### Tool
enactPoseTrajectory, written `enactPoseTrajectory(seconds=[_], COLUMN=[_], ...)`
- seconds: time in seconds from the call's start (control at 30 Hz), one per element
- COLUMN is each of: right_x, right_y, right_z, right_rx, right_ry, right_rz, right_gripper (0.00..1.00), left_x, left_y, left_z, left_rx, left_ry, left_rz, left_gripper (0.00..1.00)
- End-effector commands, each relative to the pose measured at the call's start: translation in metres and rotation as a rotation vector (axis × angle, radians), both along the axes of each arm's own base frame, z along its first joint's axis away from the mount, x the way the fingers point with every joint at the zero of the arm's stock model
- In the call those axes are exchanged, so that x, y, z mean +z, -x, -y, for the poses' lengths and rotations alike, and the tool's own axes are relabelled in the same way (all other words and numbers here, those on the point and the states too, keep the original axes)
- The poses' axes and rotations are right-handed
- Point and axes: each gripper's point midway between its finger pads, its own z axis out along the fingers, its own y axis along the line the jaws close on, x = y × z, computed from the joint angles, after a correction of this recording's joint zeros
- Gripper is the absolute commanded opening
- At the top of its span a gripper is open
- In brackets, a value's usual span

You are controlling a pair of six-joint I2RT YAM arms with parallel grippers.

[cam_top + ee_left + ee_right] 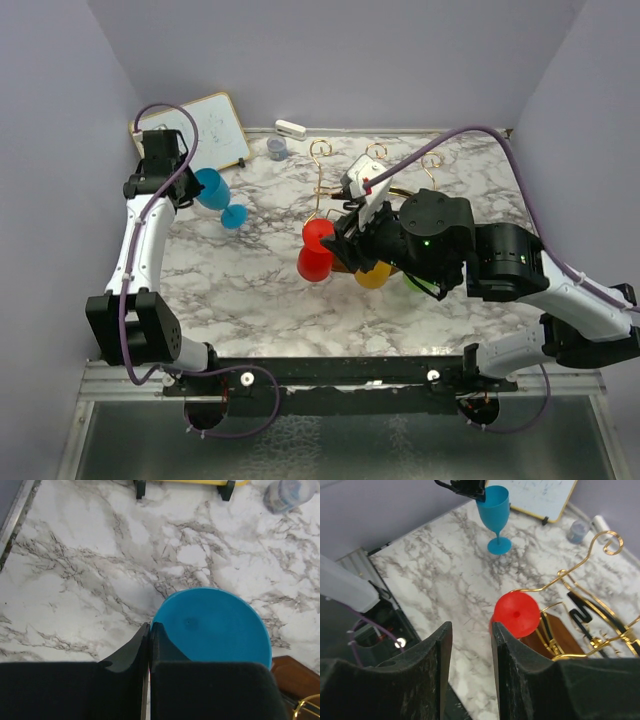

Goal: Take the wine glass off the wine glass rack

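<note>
The gold wire wine glass rack (349, 170) stands mid-table on a brown wooden base (556, 636). A red wine glass (317, 247) hangs upside down from it, and its round foot (516, 614) faces the right wrist camera. My right gripper (341, 236) is open and empty, its jaws (470, 627) just left of the red foot, with the right finger almost touching it. My left gripper (192, 178) is shut on the rim of a blue wine glass (212, 190) off the rack at far left. One finger (162, 642) is inside the bowl (215, 625). The blue glass's foot (499, 545) is at the marble.
A yellow glass (373, 276) and a green one (414, 286) hang low on the rack under my right arm. A whiteboard (205, 130) leans at the back left. A small grey cup (276, 148) and a white object (290, 128) stand by the back wall.
</note>
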Motion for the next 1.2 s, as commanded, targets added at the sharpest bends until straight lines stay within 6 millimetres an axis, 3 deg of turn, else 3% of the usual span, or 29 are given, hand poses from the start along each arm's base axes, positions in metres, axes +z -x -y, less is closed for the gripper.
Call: enactPoseTrajectory(seconds=[0.0,0.13,0.3,0.53,0.7,0.9,1.17], right_x=[-0.013,-0.026,-0.044,-0.046,-0.050,-0.057,-0.056], right_y=[0.025,0.030,0.031,0.031,0.030,0.031,0.032], right_z=[0.000,-0.003,-0.005,-0.002,-0.002,-0.002,-0.006], right_rx=[0.020,0.030,0.026,0.018,0.018,0.019,0.031], right_ry=[-0.086,-0.059,-0.010,-0.012,-0.008,-0.001,-0.015], right_rz=[-0.265,-0.302,-0.327,-0.327,-0.324,-0.328,-0.331], right_gripper=[0.37,0.37,0.36,0.37,0.37,0.38,0.39], left_x=[-0.020,-0.031,-0.027,-0.040,-0.052,-0.037,-0.007], left_y=[0.000,0.004,0.000,-0.003,-0.001,0.003,0.014], left_z=[-0.008,-0.020,-0.035,-0.038,-0.036,-0.033,-0.029], left_rx=[0.007,0.044,0.100,0.113,0.116,0.121,0.120], left_ry=[-0.058,-0.110,-0.209,-0.238,-0.226,-0.206,-0.181], left_rz=[0.002,-0.016,-0.053,-0.090,-0.116,-0.069,-0.015], left_gripper=[0.00,0.00,0.00,0.01,0.09,0.28,0.35])
